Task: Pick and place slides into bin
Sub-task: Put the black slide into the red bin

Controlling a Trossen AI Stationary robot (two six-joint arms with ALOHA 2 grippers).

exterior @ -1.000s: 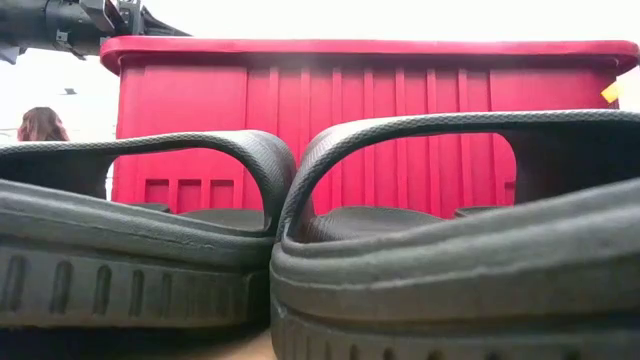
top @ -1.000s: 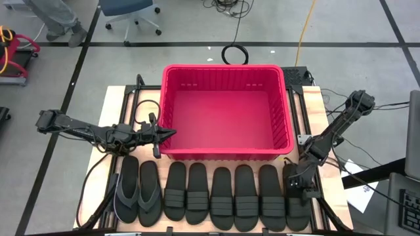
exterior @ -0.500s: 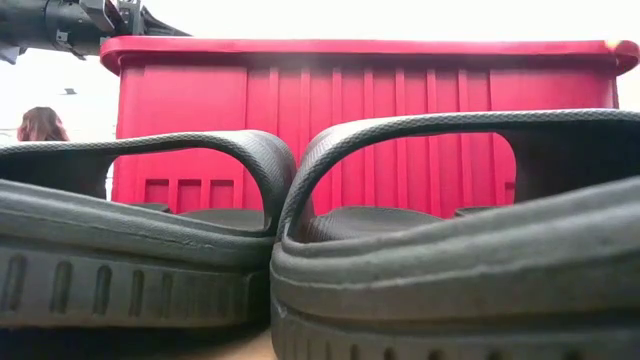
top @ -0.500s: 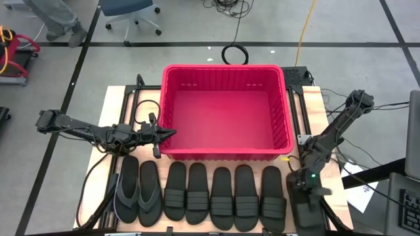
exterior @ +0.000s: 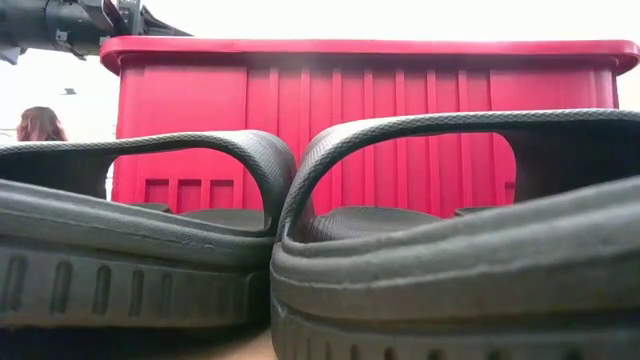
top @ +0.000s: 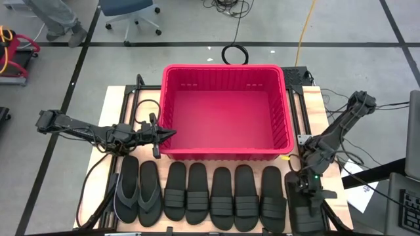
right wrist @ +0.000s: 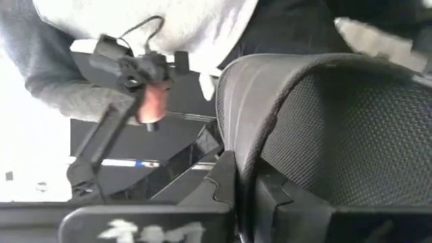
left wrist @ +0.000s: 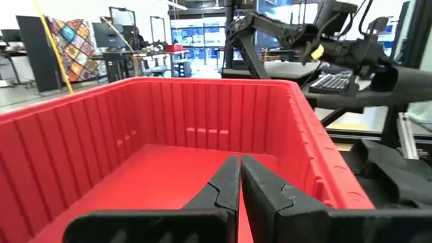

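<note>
Overhead view straight down, low view close behind slides (exterior: 400,250), both showing bin (top: 172,98)

White, number-like marks appear on a black part at the bottom of my right wrist view.

Even overhead light fills my high view; shadows under the bin (top: 226,111) and slides (top: 210,193) are faint and short. In the low view, the background above the bin's rim (exterior: 370,45) blows out to white, and the nearest slides (exterior: 450,260) loom soft and out of focus. My right wrist view is blurred, with glare at one side; my left wrist view looks sharper.
</note>
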